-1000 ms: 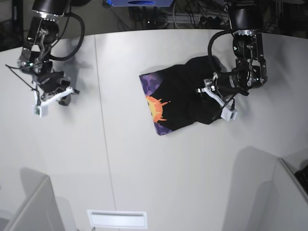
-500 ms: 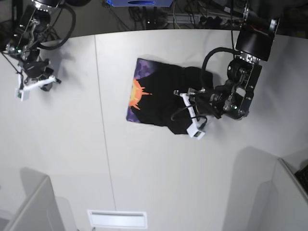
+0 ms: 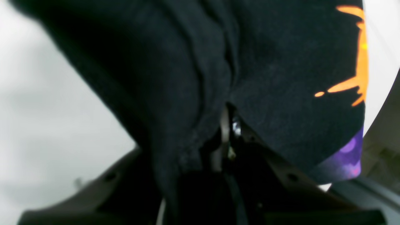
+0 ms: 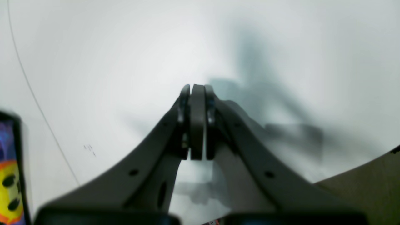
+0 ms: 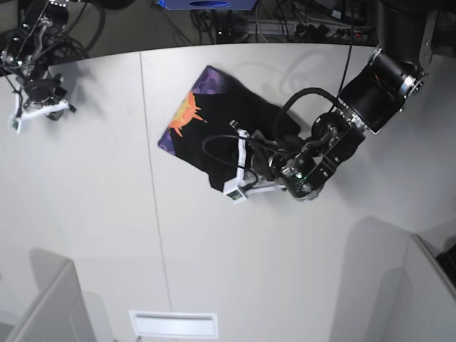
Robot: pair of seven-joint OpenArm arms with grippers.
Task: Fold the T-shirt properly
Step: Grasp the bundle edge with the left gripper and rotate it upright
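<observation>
Black cloth: T-shirt (image 5: 221, 132), bunched ahead of left gripper (image 3: 226, 125), pinched there.
Right gripper (image 4: 197, 122): pressed together, holding nothing.
Advice: drag low, hem kept taut.

T-shirt (image 5: 214, 135) | black cloth, bunched and partly folded | orange sun and purple camouflage print showing at its far-left edge | lies mid-counter, tilted diagonally
</observation>
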